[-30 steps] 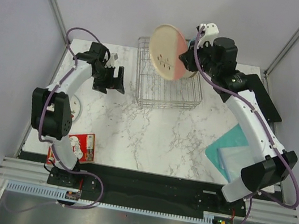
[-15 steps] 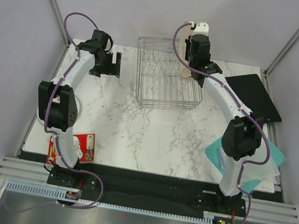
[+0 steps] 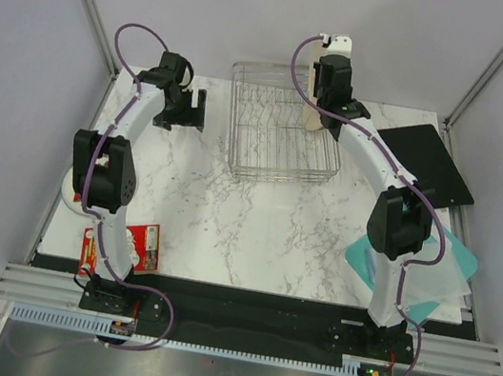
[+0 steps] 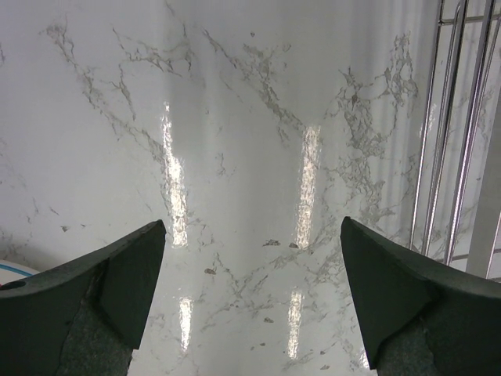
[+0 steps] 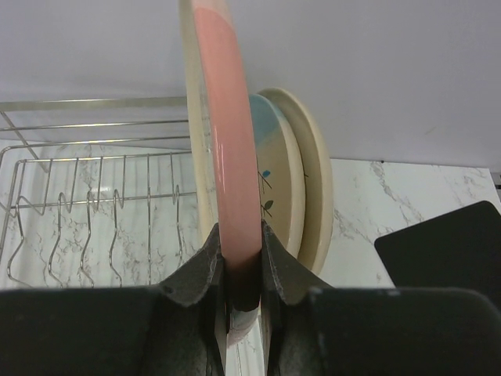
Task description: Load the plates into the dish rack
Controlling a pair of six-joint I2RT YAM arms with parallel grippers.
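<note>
We see the pink plate (image 5: 227, 141) has turned from showing its face to standing on its edge, and it is now at the far right end of the dish rack (image 3: 269, 143), just beside the blue plate (image 5: 275, 176) standing there. The right jaws are clamped on its rim, so we think it is lined up to slide down between the prongs. The left jaws stay wide apart and hold nothing, over the bench (image 4: 235, 117) left of the rack.

Right gripper (image 5: 241, 270) is swinging the pink plate (image 5: 227, 157) from tilted face-up to edge-on and upright over the rack's (image 3: 269, 138) right end, while the left gripper (image 4: 252, 227) is easing away toward the far edge.
</note>
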